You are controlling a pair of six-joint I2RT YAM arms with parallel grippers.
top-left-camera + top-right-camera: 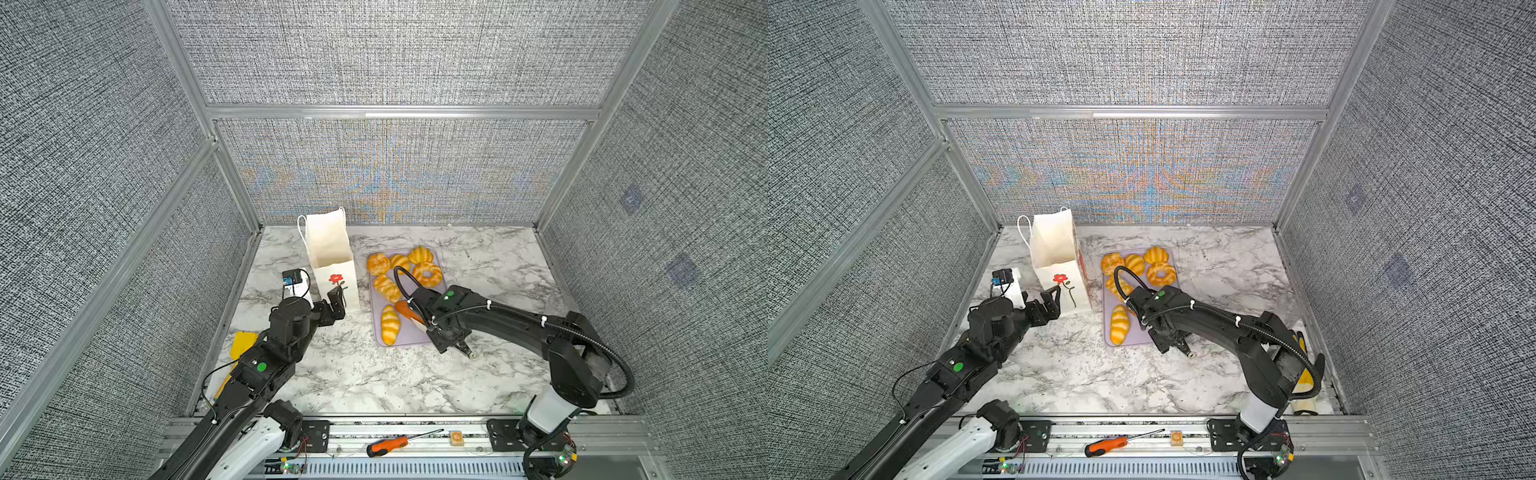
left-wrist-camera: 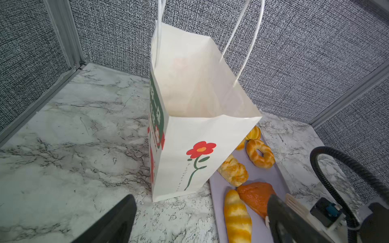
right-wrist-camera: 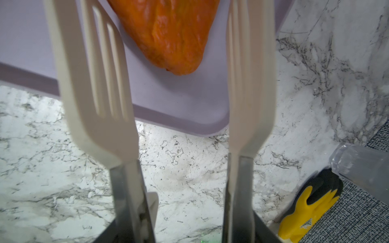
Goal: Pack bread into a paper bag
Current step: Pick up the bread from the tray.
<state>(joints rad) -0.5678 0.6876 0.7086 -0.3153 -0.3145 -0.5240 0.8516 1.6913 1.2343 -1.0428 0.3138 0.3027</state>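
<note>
Saw the bread lying on the lilac tray, not in the paper bag. Counted seven pieces in a top view, with the right arm covering part of the tray. Made out a ring doughnut, a striped roll and an orange triangle by the tray's near edge. Found the bag standing up just beside the tray, on the left arm's side, mouth open. Could not see down to its bottom. Spotted the left gripper near the tray's near corner on the bag side, fingers wide apart and empty. Saw the right gripper at the tray's other near corner, clamped on white tongs, blades apart on either side of the triangle. Could not tell about touching, with the blade tips cut off. Saw bare marble table off the tray's near edge and on its side away from the bag. Noticed a yellow glove well away from the tray, by the wall.
</note>
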